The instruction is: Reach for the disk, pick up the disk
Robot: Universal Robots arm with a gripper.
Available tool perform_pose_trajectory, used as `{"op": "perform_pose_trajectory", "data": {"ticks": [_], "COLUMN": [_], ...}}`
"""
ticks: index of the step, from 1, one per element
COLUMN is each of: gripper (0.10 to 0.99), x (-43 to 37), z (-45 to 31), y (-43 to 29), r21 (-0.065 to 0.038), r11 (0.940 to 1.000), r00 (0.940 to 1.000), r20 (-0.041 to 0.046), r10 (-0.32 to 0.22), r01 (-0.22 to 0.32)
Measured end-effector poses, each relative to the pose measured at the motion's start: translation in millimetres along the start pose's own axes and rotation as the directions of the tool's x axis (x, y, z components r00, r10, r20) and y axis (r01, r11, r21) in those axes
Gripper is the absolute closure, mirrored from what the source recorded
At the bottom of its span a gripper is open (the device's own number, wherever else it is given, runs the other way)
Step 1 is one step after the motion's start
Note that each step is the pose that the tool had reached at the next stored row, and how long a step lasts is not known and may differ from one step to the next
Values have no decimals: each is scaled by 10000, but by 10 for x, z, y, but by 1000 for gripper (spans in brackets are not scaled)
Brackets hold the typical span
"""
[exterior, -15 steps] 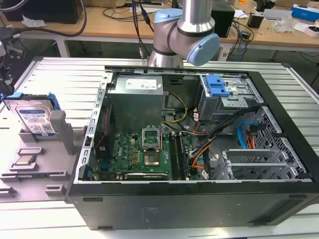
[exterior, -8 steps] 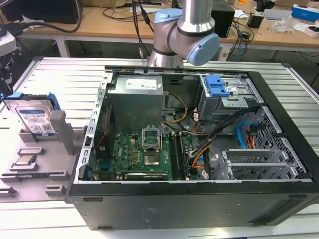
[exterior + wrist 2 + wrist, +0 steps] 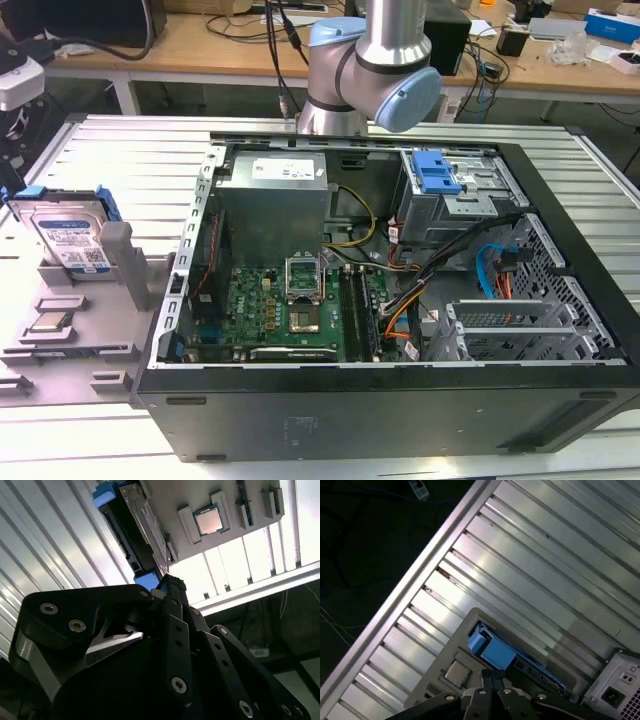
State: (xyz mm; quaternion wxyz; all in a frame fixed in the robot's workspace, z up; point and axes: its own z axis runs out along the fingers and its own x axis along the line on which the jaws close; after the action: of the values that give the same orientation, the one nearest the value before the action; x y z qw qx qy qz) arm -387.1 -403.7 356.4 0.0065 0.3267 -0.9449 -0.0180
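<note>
The disk (image 3: 68, 236) stands tilted on edge in a grey holder (image 3: 118, 262) at the exterior view's left, its white-and-blue label facing out and a blue bracket around its edges. In the second wrist view the disk (image 3: 129, 527) shows edge-on, and my gripper (image 3: 172, 584) is shut with nothing in it, its tip just short of the disk's near blue corner. In the first wrist view the gripper (image 3: 492, 679) hovers above the disk (image 3: 496, 652), apart from it. The arm (image 3: 372, 70) rises behind the computer case.
A small square processor chip (image 3: 48, 322) lies in the grey holder beside the disk, and shows in both wrist views (image 3: 209, 521) (image 3: 456, 671). An open computer case (image 3: 400, 300) takes up the middle of the ribbed metal table (image 3: 130, 150). The table's edge (image 3: 420, 580) runs nearby.
</note>
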Motion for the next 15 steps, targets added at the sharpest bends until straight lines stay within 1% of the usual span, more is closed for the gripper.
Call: {"op": "perform_pose_trajectory", "data": {"ticks": [4,5,7,8,11,12,13,14,15], "gripper": [980,980,980,980,980,980,980,980,980], "x": [0,0,0,0,0,0,0,0,0], "z": [0,0,0,0,0,0,0,0,0], "y": [0,0,0,0,0,0,0,0,0], "r21": [0,-1,-2,-3,-6,-7,-10,-11,-13], "r11": [9979,9968,9928,9897,9822,9780,9702,9670,9621], "r00": [9979,9968,9928,9897,9822,9780,9702,9670,9621], "r20": [-25,-29,-45,-54,-72,-79,-92,-97,-104], "r10": [-646,-797,-1196,-1432,-1879,-2085,-2422,-2547,-2726], "r01": [646,797,1196,1432,1879,2085,2422,2547,2726]}}
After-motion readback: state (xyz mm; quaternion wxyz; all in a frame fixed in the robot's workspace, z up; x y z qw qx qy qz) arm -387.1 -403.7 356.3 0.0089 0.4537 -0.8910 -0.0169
